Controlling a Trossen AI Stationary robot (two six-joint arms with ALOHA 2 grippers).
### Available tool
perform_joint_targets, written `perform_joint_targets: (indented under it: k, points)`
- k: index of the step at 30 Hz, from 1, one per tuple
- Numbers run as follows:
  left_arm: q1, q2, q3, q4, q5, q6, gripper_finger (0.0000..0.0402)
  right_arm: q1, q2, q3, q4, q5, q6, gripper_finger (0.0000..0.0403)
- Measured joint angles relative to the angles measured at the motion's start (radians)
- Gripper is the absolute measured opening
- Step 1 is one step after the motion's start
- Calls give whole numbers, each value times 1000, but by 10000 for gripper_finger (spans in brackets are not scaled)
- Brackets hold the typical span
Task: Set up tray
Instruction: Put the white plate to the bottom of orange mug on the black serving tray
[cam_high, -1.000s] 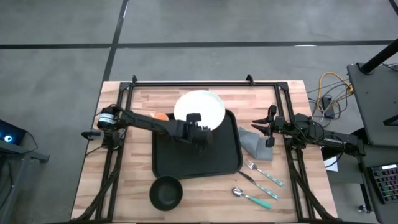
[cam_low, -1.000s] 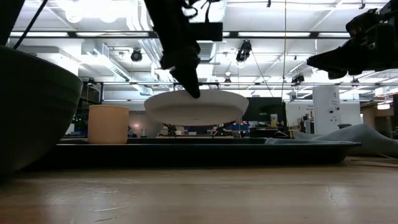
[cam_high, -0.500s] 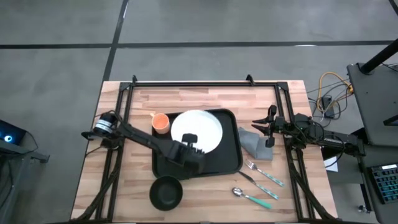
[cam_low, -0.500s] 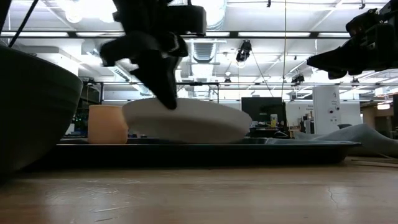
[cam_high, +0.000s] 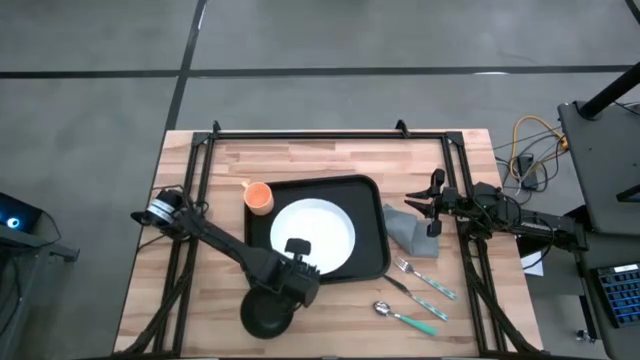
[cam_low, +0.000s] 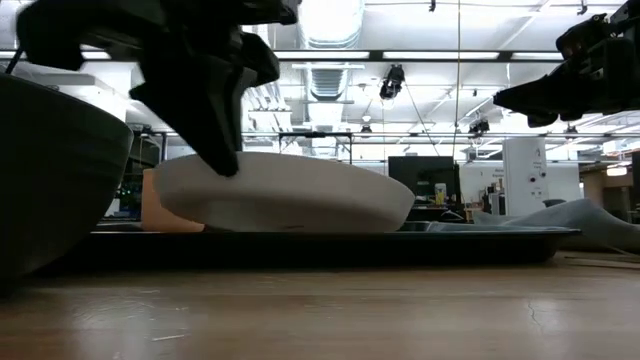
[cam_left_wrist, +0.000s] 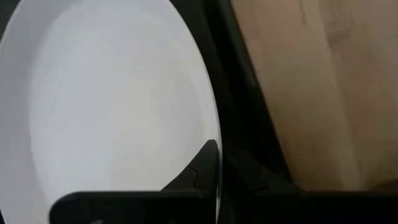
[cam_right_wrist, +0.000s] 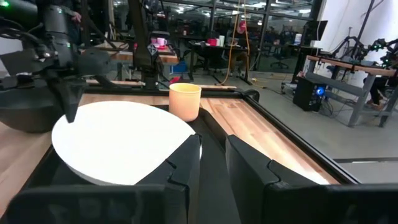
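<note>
The large black tray (cam_high: 371, 214) lies mid-table, and the round white plate (cam_high: 316, 233) sits over its middle. My left gripper (cam_high: 297, 263) is at the plate's near rim, shut on it. In the low view the plate (cam_low: 290, 195) is tilted, with the side under the gripper (cam_low: 222, 165) higher. An orange cup (cam_high: 259, 197) stands at the tray's far-left corner. My right gripper (cam_high: 434, 203) waits open at the table's right side, above a grey cloth (cam_high: 408, 230). My left gripper pinches the plate's near rim (cam_left_wrist: 214, 134) between its two fingers. One finger (cam_left_wrist: 200, 171) lies on the plate's upper face; the other is beneath, dark against the tray. The fingers come slanting down from the left. The plate is tilted, with its far part low over the tray.
A dark bowl (cam_high: 267, 312) sits on the wood just near of the tray, right beside my left gripper. A fork (cam_high: 425, 280) and a spoon (cam_high: 405, 318) with teal handles lie near-right of the tray. Black rails run along the table's left, right and far edges.
My left gripper has moved toward the table's near edge and down, keeping its hold. The plate has gone from lifted and level over the tray's far rim to the tray's middle, now lower and tilted.
</note>
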Motion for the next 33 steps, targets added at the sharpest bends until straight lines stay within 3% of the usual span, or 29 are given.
perform_joint_targets:
  k: [33]
  points:
    - [-77,-2,-44,-94,89,-318,0,0,0,0,0,0,1,68]
